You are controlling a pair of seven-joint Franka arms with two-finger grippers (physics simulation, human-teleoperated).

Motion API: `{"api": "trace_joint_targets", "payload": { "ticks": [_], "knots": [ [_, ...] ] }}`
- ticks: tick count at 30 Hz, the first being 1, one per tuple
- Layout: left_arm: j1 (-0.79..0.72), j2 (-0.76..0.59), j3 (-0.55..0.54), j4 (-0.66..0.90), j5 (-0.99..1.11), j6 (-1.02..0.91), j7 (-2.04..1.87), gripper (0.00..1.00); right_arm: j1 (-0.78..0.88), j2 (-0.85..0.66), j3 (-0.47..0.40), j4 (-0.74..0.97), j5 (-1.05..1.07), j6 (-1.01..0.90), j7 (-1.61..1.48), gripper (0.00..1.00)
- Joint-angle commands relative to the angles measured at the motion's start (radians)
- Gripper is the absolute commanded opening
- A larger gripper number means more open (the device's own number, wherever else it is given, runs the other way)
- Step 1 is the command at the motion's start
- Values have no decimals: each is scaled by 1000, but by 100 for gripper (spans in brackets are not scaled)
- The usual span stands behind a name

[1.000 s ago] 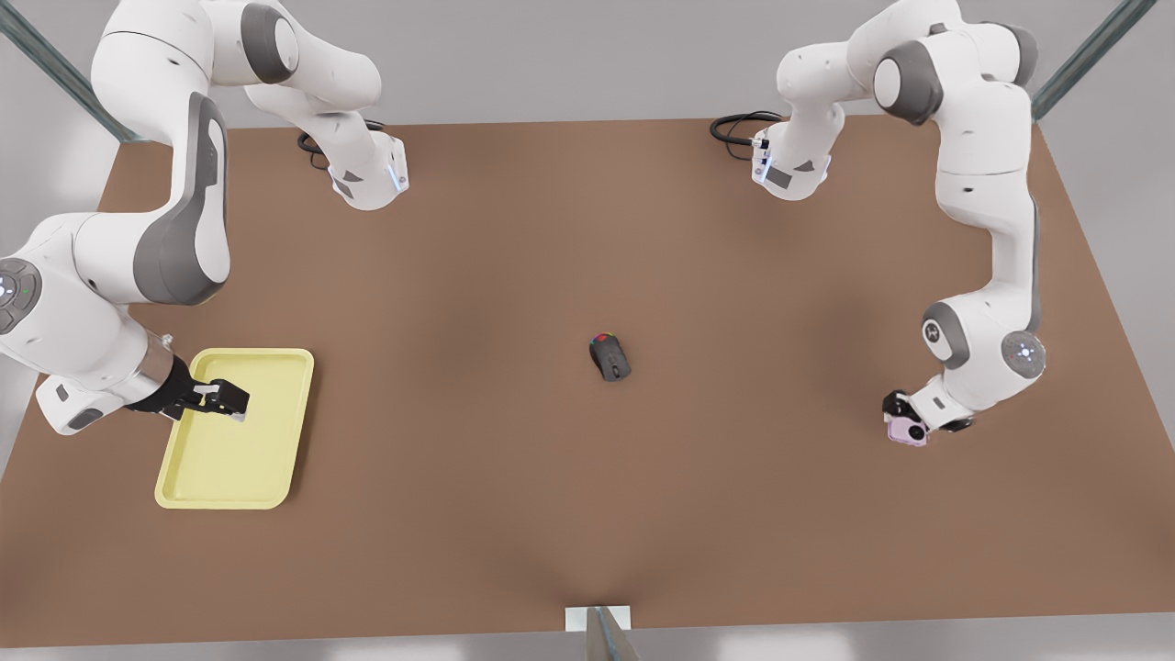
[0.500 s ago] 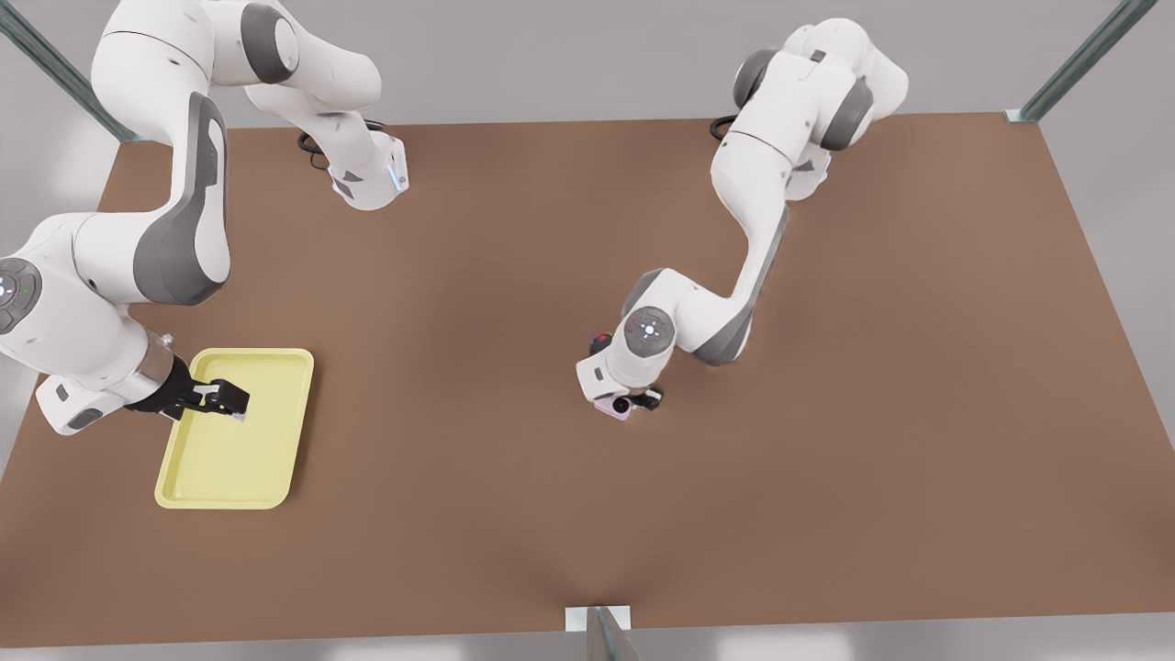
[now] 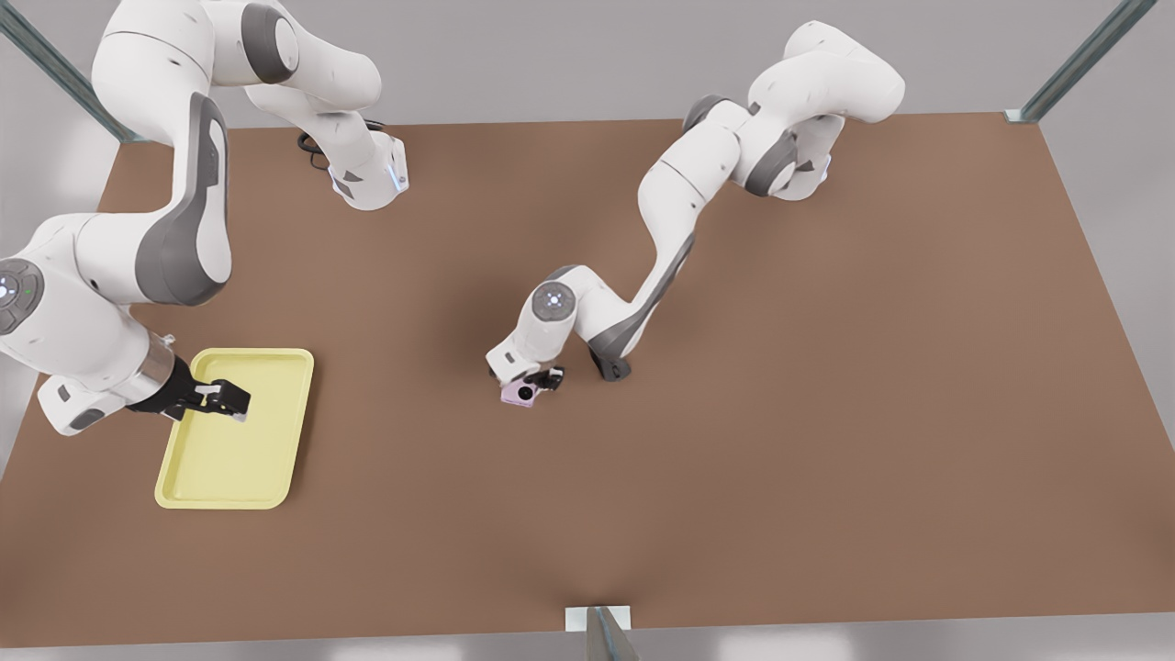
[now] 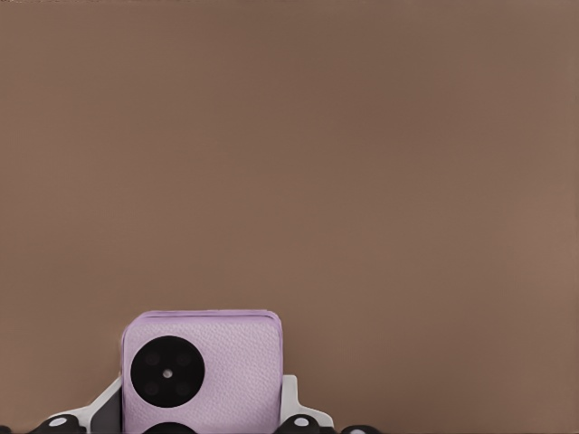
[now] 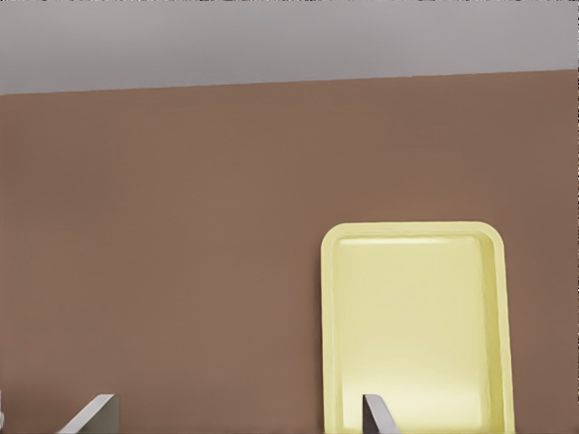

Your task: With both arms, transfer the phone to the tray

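The pale pink phone [image 3: 517, 394] [image 4: 204, 366] hangs just above the brown table near its middle, held by my left gripper [image 3: 532, 382], which is shut on it. In the left wrist view a grey finger [image 4: 290, 398] lies against the phone's side, and two round black lenses face the camera, the lower one cut off by the picture's edge. The pale yellow tray [image 3: 229, 459] [image 5: 412, 334] lies at the front view's left. My right gripper [image 3: 229, 401] [image 5: 237, 418] hovers open over the tray's upper part, with nothing between its fingers.
A dark grey computer mouse [image 3: 611, 369] sits just to the front view's right of the phone, mostly hidden behind the left arm's forearm. Bare brown table [image 3: 395, 441] separates the phone from the tray. Metal frame posts stand at the table's corners.
The left arm has swung the phone from the front view's far right across the table, past the mouse, toward the tray side. The right arm has stayed over the tray.
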Motion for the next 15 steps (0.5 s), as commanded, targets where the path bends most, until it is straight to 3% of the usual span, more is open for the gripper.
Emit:
{"api": "trace_joint_targets", "payload": {
  "ticks": [1, 11, 12, 15],
  "knots": [
    [-10, -3, -2, 0, 0, 144, -203, 80, -9, -32, -2, 1, -7, -5, 3, 100],
    [-36, 39, -10, -17, 37, 127, 51, 82, -9, -79, -3, 5, 2, -192, 0, 100],
    [-38, 39, -10, -17, 37, 127, 41, 100, -3, -76, -2, 5, -10, -189, -6, 100],
    [-33, 37, -10, -13, 36, 126, 12, 100, -3, -67, -2, -4, -10, -189, -7, 100]
  ]
}}
